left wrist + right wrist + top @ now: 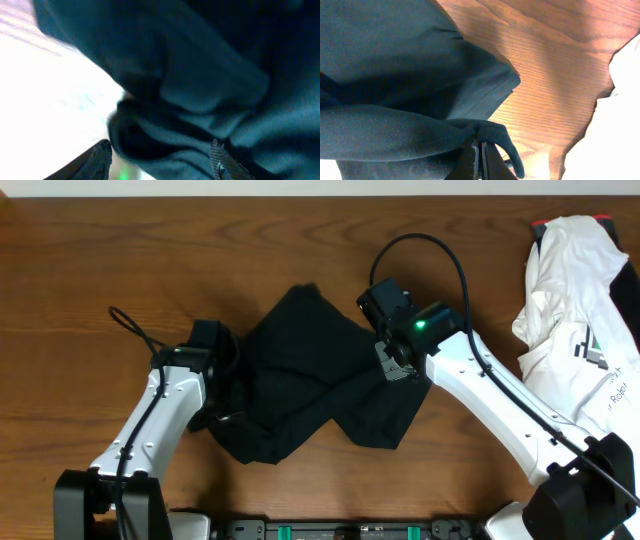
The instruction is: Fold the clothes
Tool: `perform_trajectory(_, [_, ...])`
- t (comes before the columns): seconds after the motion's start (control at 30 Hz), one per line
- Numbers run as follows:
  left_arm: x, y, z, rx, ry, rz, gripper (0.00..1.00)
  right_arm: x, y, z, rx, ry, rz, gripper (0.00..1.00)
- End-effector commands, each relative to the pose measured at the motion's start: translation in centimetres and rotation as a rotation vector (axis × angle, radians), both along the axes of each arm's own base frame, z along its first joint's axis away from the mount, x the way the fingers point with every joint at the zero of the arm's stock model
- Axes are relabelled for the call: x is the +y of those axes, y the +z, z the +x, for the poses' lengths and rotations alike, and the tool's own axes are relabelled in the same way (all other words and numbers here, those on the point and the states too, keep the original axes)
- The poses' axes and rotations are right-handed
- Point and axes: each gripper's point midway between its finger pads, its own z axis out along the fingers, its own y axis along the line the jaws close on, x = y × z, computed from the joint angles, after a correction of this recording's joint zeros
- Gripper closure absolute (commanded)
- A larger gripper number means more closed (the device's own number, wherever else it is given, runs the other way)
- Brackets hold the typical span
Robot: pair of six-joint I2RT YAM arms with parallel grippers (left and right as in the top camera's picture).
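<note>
The clothes, a black T-shirt (300,370), lie crumpled in the middle of the wooden table (120,260). My right gripper (392,365) is at the shirt's right side. In the right wrist view it (479,150) is shut on a pinched fold of the black fabric (395,60), which is drawn up off the wood. My left gripper (222,375) is at the shirt's left edge. Its fingers (100,160) stand apart in the left wrist view, with a rolled fold of the shirt (200,75) lying between them; a bright gap shows beside the left finger.
A white garment (575,310) with a green-and-black logo is heaped at the table's right edge, and shows in the right wrist view as a white edge (620,125). Both arm bases stand at the table's front edge. A black cable (130,325) loops left of the left arm.
</note>
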Motion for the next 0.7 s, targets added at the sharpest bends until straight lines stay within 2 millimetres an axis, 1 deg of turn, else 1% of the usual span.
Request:
perform_trajectory(0.0, [2.2, 0.3, 0.7, -0.038, 0.014, 0.123, 0.35, -0.4, 0.9, 0.2, -0.035, -0.021, 0.001, 0.99])
perform_trajectory(0.17, [2.4, 0.3, 1.2, -0.060, 0.016, 0.135, 0.35, -0.4, 0.9, 0.2, -0.035, -0.021, 0.001, 0.99])
perform_trajectory(0.23, [2.4, 0.1, 1.0, -0.051, 0.015, 0.134, 0.38, -0.4, 0.9, 0.2, -0.036, -0.021, 0.001, 0.99])
perform_trajectory(0.3, [1.9, -0.4, 0.2, -0.028, 0.014, 0.104, 0.47, -0.4, 0.9, 0.2, -0.036, -0.021, 0.001, 0.99])
perform_trajectory(0.33, [1.6, -0.8, -0.3, -0.012, 0.013, 0.086, 0.54, -0.4, 0.9, 0.2, -0.036, -0.021, 0.001, 0.99])
perform_trajectory(0.4, [1.3, -1.4, -1.1, 0.014, 0.013, 0.065, 0.62, -0.4, 0.9, 0.2, -0.036, -0.021, 0.001, 0.99])
perform_trajectory(0.43, [1.3, -1.6, -1.4, 0.023, 0.017, 0.063, 0.68, -0.4, 0.9, 0.2, -0.036, -0.021, 0.001, 0.99])
perform_trajectory(0.5, [1.1, -1.6, -1.8, 0.038, 0.016, 0.051, 0.81, -0.5, 0.9, 0.3, -0.036, -0.022, 0.001, 0.99])
perform_trajectory(0.53, [0.9, -1.5, -1.9, 0.040, 0.017, 0.038, 0.94, -0.5, 0.9, 0.3, -0.036, -0.022, 0.001, 0.99])
perform_trajectory(0.6, [0.7, -1.1, -1.8, 0.041, 0.017, 0.028, 0.94, -0.5, 0.9, 0.3, -0.036, -0.022, 0.001, 0.99])
perform_trajectory(0.67, [0.7, 0.0, -1.5, 0.032, 0.016, 0.028, 0.94, -0.5, 0.9, 0.2, -0.036, -0.022, 0.000, 0.99])
